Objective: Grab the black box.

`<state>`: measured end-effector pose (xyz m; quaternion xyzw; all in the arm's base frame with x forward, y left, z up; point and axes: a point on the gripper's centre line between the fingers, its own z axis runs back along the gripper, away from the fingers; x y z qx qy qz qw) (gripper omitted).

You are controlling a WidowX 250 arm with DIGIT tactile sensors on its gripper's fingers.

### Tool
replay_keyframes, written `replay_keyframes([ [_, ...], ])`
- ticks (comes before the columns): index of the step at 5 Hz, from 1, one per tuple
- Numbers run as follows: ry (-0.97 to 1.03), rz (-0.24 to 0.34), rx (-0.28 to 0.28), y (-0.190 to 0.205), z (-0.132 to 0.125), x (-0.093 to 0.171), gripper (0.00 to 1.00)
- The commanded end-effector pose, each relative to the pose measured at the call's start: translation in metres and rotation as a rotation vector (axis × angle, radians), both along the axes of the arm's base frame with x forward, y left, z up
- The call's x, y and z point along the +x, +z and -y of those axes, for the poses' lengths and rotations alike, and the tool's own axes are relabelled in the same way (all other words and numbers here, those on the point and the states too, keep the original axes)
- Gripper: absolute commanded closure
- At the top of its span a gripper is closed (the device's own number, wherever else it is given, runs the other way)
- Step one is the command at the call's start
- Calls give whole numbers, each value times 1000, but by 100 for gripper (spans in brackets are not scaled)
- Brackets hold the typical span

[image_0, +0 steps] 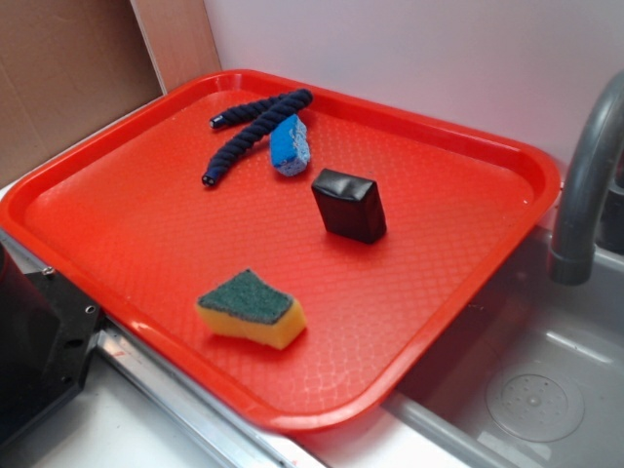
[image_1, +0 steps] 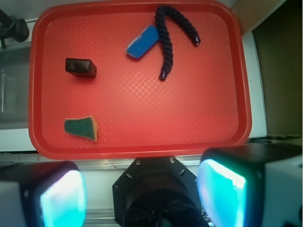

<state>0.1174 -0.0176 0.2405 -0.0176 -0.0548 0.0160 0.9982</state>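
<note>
Open gripper high above the near rim of the red tray, nothing held, black box not yet approached.

Nearest, in the wrist view: two glowing pads spread wide at the bottom edge, robot base between them, clearly empty. Just beyond and to the left of the gripper, a green-topped yellow sponge. Farther out on the same left side, well apart from the sponge, the black box, standing upright on a narrow side on the tray floor, long axis running roughly across the gripper's view, tilted slightly. Farther still and more central, a blue object, touching or just beside a dark blue rope. Probably scattered loosely as distractors, with free room around the box for the fingers. Likely needed: reach forward-left, closing across the short sides.
</note>
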Motion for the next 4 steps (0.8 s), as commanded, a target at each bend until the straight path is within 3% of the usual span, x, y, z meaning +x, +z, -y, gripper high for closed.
replay_keyframes([
  [1,0,0,0,0,0,0,0],
  [2,-249,77,2,-21,17,50,0],
  [3,-399,121,43,-49,9,97,0],
  [4,-399,121,43,-49,9,97,0],
])
